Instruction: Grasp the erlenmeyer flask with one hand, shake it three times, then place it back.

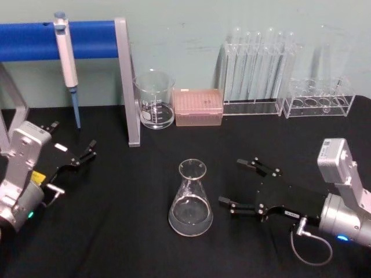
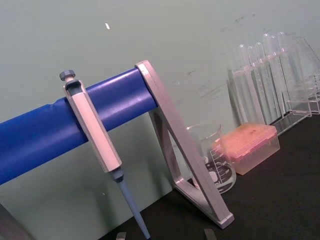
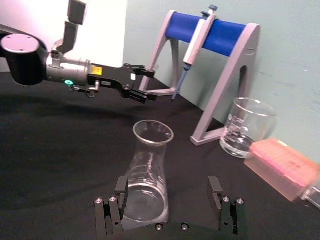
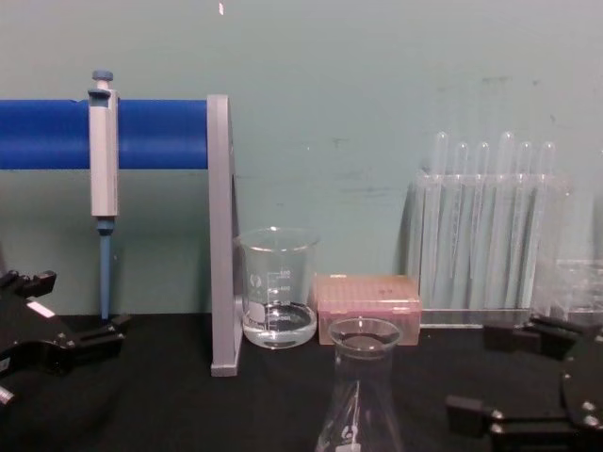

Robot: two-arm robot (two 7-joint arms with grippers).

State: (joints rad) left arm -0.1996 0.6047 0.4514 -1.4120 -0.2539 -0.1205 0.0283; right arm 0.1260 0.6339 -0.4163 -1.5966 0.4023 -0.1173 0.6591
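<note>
The erlenmeyer flask [image 1: 190, 202] stands upright mid-way along the black table [image 1: 116, 231], toward its front edge. The right gripper [image 1: 232, 182] sits just beside it, jaws apart and off-centre, so one jaw could tip the flask or slip on the sloped glass. The left gripper [image 1: 84, 155] rests near the left edge, jaws apart.

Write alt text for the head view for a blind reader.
A clear glass conical erlenmeyer flask stands upright on the black table, with the black right end effector open just beside it, not touching. The black left end effector sits open at far left, near a blue-barred stand holding a grey pipette.
</note>
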